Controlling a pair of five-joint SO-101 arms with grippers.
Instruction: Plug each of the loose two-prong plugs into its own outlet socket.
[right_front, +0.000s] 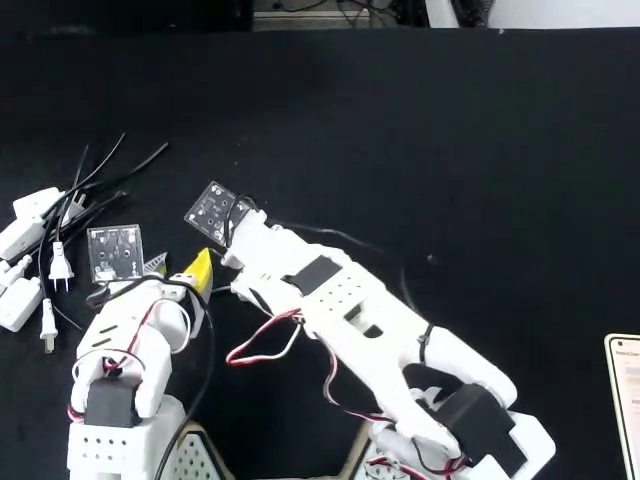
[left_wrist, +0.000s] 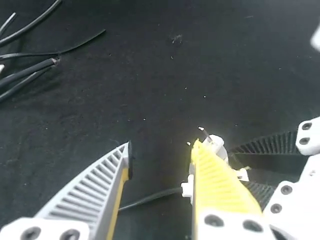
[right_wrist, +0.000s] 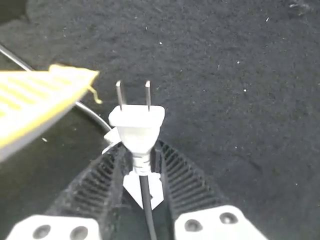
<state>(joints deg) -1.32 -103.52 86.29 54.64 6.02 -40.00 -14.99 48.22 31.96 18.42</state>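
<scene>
Found white two-prong plug (right_wrist: 136, 122) clamped by its neck in right gripper (right_wrist: 140, 151), dark fingers closed on it from both sides. Noted long axis in line with the gripper, both prongs pointing straight out past the fingertips. Noted black cord (right_wrist: 146, 200) trailing back between the fingers toward the wrist. Could not tell whether plug touched the black table (right_front: 450, 150). Ahead of the prongs, black cloth.

Logged left gripper (left_wrist: 161, 147) just beside the held plug, part open, holding nothing. Saw its yellow finger (right_wrist: 40, 95) close to one side of the prongs, a gap between.

Counted three plugs: the held one, a loose plug (right_front: 60, 262) and a second loose plug (right_front: 47, 325), both well apart from the grippers, out past the left arm's outer side. Counted three white socket blocks (right_front: 35, 205) for certain there, among several black cords (right_front: 110, 175). Noted one white card (right_front: 625, 400) well off past the right arm's outer side.
</scene>
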